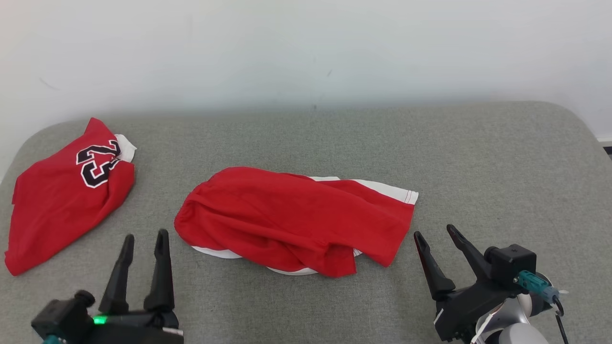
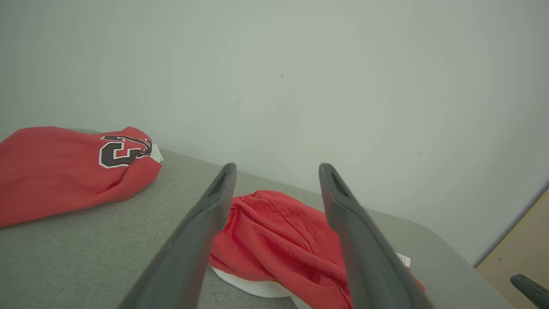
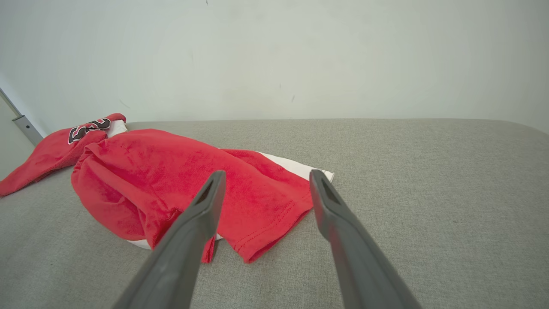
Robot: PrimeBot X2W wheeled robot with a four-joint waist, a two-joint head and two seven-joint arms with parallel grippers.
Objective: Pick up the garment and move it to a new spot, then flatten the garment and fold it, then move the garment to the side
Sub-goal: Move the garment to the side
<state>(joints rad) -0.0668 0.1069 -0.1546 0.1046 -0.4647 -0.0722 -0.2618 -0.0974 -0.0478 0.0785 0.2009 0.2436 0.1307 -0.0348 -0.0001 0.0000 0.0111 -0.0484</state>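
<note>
A crumpled red garment (image 1: 291, 220) with white trim lies bunched in the middle of the grey padded table (image 1: 478, 157). My left gripper (image 1: 146, 235) stands open just off the garment's left end, fingers pointing away from me, nothing between them. My right gripper (image 1: 433, 231) is open too, close to the garment's right hem and apart from it. The left wrist view looks past my left gripper (image 2: 277, 166) at the garment's (image 2: 274, 231) gathered end. In the right wrist view, my right gripper (image 3: 267, 172) frames the garment's (image 3: 171, 171) hemmed corner.
A second red garment (image 1: 62, 191) with a black-and-white number lies at the table's far left, near the edge. A pale wall (image 1: 306, 48) runs behind the table. Bare grey surface stretches right of the middle garment and along the back.
</note>
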